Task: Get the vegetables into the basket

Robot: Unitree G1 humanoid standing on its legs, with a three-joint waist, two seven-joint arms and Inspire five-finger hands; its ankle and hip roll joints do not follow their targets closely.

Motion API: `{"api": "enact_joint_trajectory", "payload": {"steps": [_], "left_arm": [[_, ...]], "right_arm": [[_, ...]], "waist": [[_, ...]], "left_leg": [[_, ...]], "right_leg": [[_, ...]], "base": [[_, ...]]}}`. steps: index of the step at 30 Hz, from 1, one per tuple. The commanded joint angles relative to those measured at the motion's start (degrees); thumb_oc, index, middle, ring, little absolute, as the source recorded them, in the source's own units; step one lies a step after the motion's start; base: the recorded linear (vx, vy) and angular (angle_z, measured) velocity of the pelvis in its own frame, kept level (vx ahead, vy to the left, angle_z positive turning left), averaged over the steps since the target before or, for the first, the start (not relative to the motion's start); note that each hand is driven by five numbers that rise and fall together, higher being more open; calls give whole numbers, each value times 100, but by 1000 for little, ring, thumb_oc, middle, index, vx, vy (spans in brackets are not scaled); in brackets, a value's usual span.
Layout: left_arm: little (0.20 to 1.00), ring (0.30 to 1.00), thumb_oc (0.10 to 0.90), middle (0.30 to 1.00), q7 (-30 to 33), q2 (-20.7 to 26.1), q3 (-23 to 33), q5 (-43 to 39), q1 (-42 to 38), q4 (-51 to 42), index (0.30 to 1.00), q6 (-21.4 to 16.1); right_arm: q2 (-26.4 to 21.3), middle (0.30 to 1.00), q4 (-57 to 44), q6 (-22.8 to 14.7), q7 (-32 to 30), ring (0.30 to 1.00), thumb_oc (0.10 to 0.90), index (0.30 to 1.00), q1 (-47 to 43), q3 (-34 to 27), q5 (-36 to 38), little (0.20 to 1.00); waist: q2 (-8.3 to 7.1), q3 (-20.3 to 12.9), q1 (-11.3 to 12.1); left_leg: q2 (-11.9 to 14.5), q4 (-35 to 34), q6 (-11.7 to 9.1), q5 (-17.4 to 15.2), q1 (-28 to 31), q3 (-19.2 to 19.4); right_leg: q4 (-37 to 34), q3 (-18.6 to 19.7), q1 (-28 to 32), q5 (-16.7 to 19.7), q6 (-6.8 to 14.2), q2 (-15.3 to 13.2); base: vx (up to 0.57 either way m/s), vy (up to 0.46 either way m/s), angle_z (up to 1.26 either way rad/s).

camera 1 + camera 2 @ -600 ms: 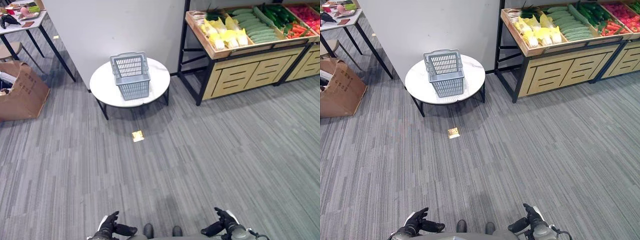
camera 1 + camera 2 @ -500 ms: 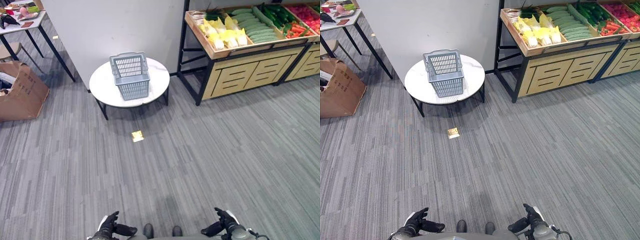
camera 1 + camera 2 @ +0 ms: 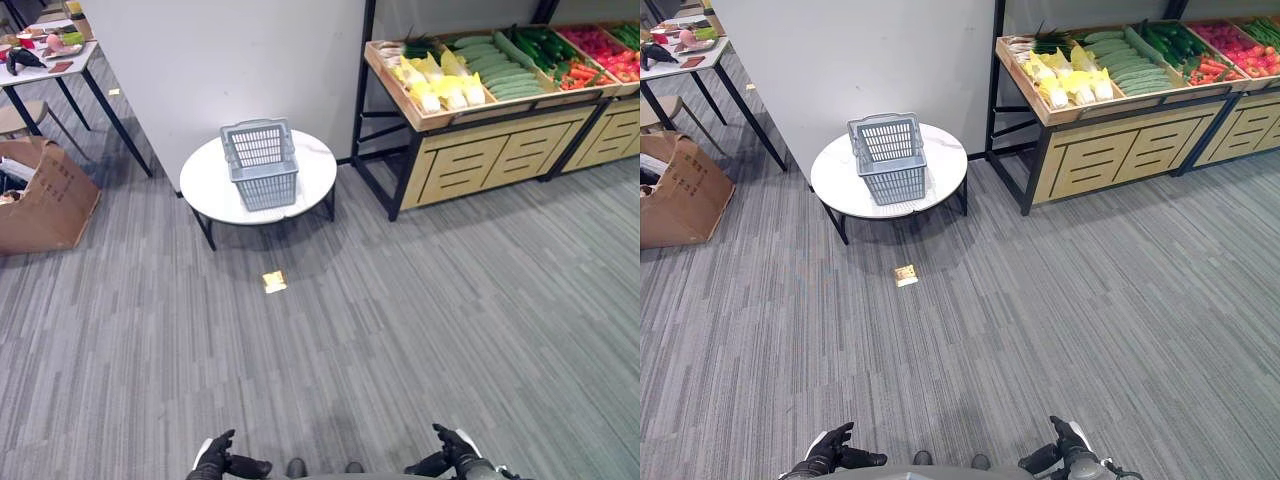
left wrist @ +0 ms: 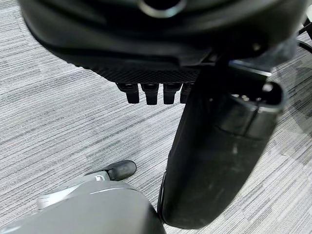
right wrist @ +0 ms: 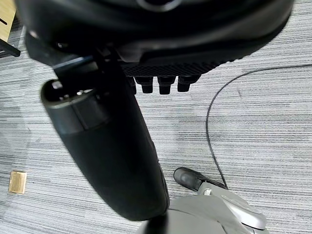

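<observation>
Two head cameras look down from high up, both seeing the far basket [image 3: 260, 163]. Each wrist camera, probably floor-facing, sits very close.

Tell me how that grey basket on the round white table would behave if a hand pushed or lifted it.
The grey basket looks like thin slotted plastic and appears empty, so probably light and stiff. On the smooth round table a push would likely slide it rather than tip it, since it sits broad and low.
</observation>
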Motion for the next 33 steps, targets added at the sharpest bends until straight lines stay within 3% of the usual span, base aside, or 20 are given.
{"api": "enact_joint_trajectory", "payload": {"steps": [1, 6, 9, 12, 15, 16, 22, 23, 24, 27, 33], "left_arm": [[1000, 1000, 900, 1000, 40, 75, 91, -18, -212, 275, 1000, -61], [1000, 1000, 900, 1000, 85, 125, 60, -79, -350, 234, 1000, -54], [1000, 1000, 900, 1000, 183, 193, 30, -105, -583, 288, 1000, -18], [1000, 1000, 900, 1000, 205, 209, 45, -189, -680, 308, 1000, -13], [1000, 1000, 900, 1000, 188, 200, 67, -260, -741, 300, 1000, 4], [1000, 1000, 900, 1000, 198, 154, 16, -323, -804, 276, 1000, -16], [1000, 1000, 900, 1000, 301, 150, -83, -323, -843, 292, 1000, -16], [1000, 1000, 900, 1000, 342, 149, -74, -310, -824, 322, 1000, -17], [1000, 1000, 900, 1000, 356, 148, -68, -292, -805, 339, 1000, -21], [1000, 1000, 900, 1000, 357, 162, -36, -291, -761, 353, 1000, -31], [1000, 1000, 900, 1000, 318, 228, -100, -121, -739, 399, 1000, 6]], "right_arm": [[-223, 1000, 35, -105, -108, 1000, 900, 1000, -373, 136, -64, 1000], [-291, 1000, 24, -73, -162, 1000, 900, 1000, -494, 161, -88, 1000], [-375, 1000, 17, -52, -236, 1000, 900, 1000, -727, 216, -88, 1000], [-428, 1000, -7, -58, -272, 1000, 900, 1000, -857, 284, -136, 1000], [-516, 1000, 36, -44, -294, 1000, 900, 1000, -927, 271, -203, 1000], [-612, 1000, 112, -29, -358, 1000, 900, 1000, -975, 250, -262, 1000], [-663, 1000, 188, 11, -431, 1000, 900, 1000, -988, 245, -268, 1000], [-656, 1000, 196, 8, -459, 1000, 900, 1000, -973, 256, -281, 1000], [-649, 1000, 201, 10, -469, 1000, 900, 1000, -949, 259, -293, 1000], [-641, 1000, 225, -10, -473, 1000, 900, 1000, -926, 225, -298, 1000], [-489, 1000, 285, 28, -444, 1000, 900, 1000, -814, 92, -209, 1000]], "waist": [[-181, 144, 73], [-169, 293, 77], [-109, 478, 51], [-102, 537, 32], [-137, 646, 43], [-142, 797, 96], [-156, 815, 130], [-106, 806, 183], [-81, 807, 216], [-57, 760, 303], [-238, 489, 311]], "left_leg": [[355, -1, -293, -453, 189, -10], [435, -1, -308, -373, 74, -39], [541, 140, -307, -320, -168, -95], [542, 406, -326, -358, -372, -167], [425, 1331, -420, -439, -804, -160], [301, 1818, -435, -262, -1161, -303], [368, 1389, -389, -52, -1807, -284], [514, 1068, -445, 308, -2033, -300], [562, 834, -479, 466, -2089, -288], [607, 562, -532, 659, -2119, -293], [510, 544, -329, 475, -1902, 33]], "right_leg": [[38, -47, -269, 24, 659, -535], [319, -68, -509, -83, 591, -474], [1098, -64, -1060, -378, 486, -344], [1221, -83, -1202, -459, 407, -305], [1171, -84, -1150, -468, 333, -339], [1111, -113, -1038, -478, 272, -360], [1082, -149, -874, -625, 303, -440], [1094, -79, -802, -698, 302, -374], [1101, -38, -733, -762, 311, -348], [1033, 137, -491, -827, 371, -314], [980, 336, -311, -790, 677, -694]], "base": [[5, -44, 1], [-15, -47, 3], [-25, -100, 5], [57, -124, 15], [66, -102, 24], [55, -88, 15], [107, 30, 16], [244, 135, 11], [270, 163, 0], [238, 169, -30], [172, 205, -47]]}}
